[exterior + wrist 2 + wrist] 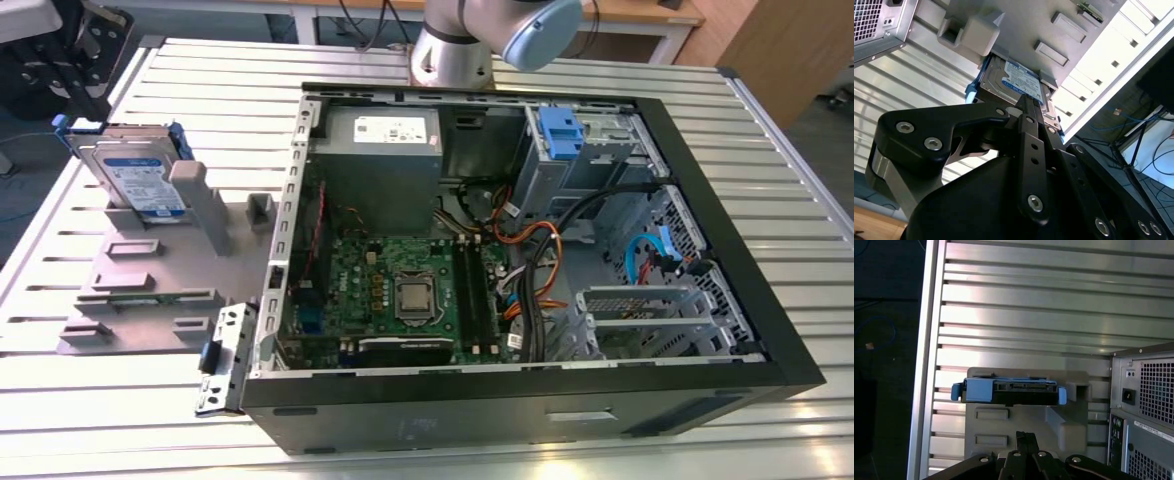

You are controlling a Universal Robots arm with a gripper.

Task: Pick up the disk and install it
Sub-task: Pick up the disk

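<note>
The disk (134, 175) is a silver drive with a white-and-blue label in a blue carrier. It stands on edge in a grey fixture (147, 290) at the exterior view's left. My black gripper (91, 100) hangs just above the disk's top edge and does not touch it. In the second wrist view the disk (1014, 80) lies right beyond my gripper (1026, 102), whose fingers are pressed together with nothing between them. The first wrist view shows the disk's connector edge (1009, 391) past the gripper (1024, 436).
An open computer case (747, 300) lies on the slatted metal table (200, 80), right of the fixture. Inside are a green motherboard (400, 290), a grey power supply (380, 140) and a drive bay with a blue bracket (561, 130). The table's edge (924, 365) is close by.
</note>
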